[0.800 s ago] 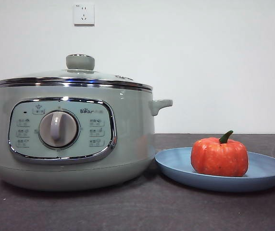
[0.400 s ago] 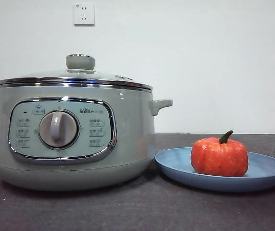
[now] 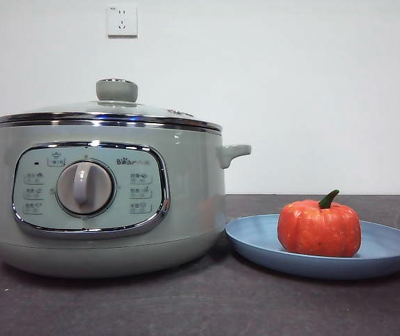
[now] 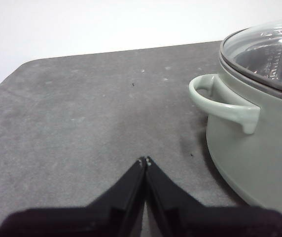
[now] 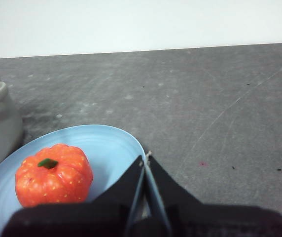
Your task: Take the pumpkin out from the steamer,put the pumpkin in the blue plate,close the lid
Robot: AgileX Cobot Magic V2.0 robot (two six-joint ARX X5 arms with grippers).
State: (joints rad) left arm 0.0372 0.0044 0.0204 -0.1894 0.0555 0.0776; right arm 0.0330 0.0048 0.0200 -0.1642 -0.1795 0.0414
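Pumpkin (image 3: 319, 229) upright on plate (image 3: 389, 246), stem up.
Lid (image 3: 108, 112) on steamer (image 3: 193, 189) beside plate; left pincer (image 4: 145, 161) and right pincer (image 5: 145, 158) closed, empty.

The steamer (image 3: 109, 203) runs off the left edge of the front view, its left handle clipped. In the left wrist view the lid (image 4: 266, 52) is cut at the right edge. The blue plate (image 5: 111, 148) slips under the frame's bottom, partly behind black jaws.
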